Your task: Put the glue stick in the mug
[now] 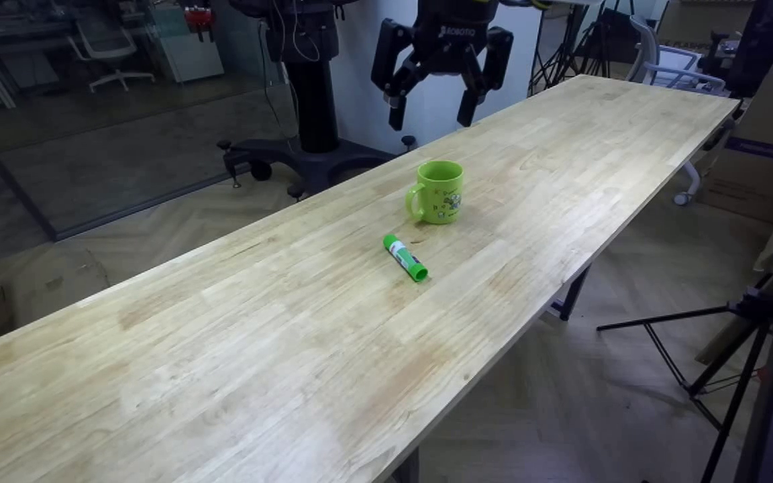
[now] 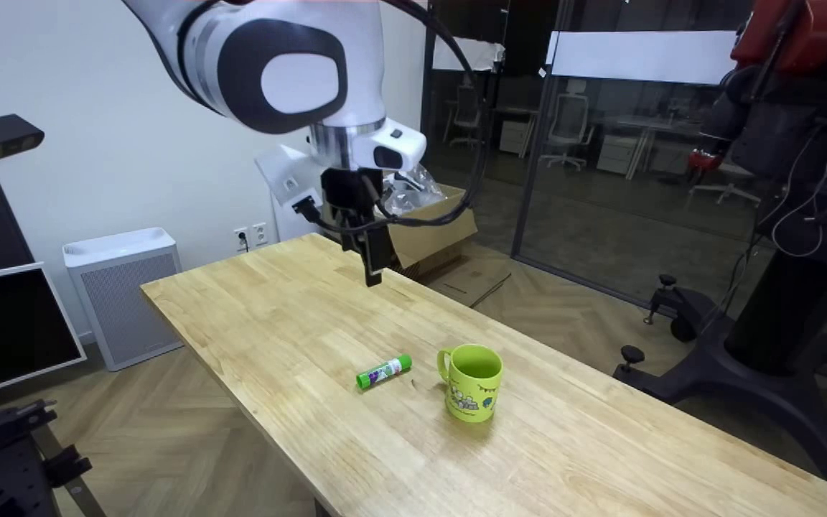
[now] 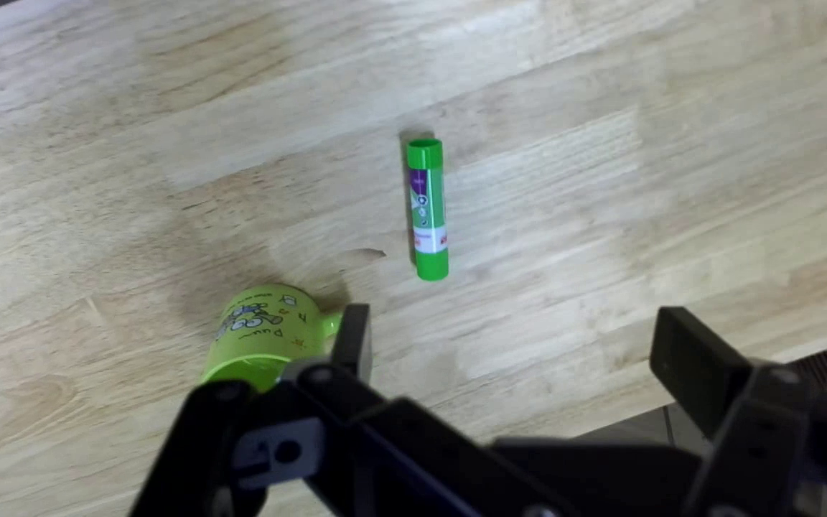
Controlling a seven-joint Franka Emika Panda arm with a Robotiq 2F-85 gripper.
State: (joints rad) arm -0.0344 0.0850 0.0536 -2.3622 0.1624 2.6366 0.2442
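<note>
On the wooden bench (image 1: 239, 335), with the spread, empty tool (image 1: 431, 119) raised above it and the mug (image 1: 439, 200) standing upright, the glue stick (image 1: 404, 257) lies on its side nearby, probably light, stiff and prone to roll, best pinched across its middle.

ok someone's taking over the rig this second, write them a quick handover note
Pincer: open, holding nothing, raised above the table.
Glue stick: lying on its side on the table, near the mug but not touching it.
Mug: standing upright, mouth up.
Done: nothing placed; the glue stick is outside the mug.
Left: grip the glue stick, lift it, put it in the mug.
</note>
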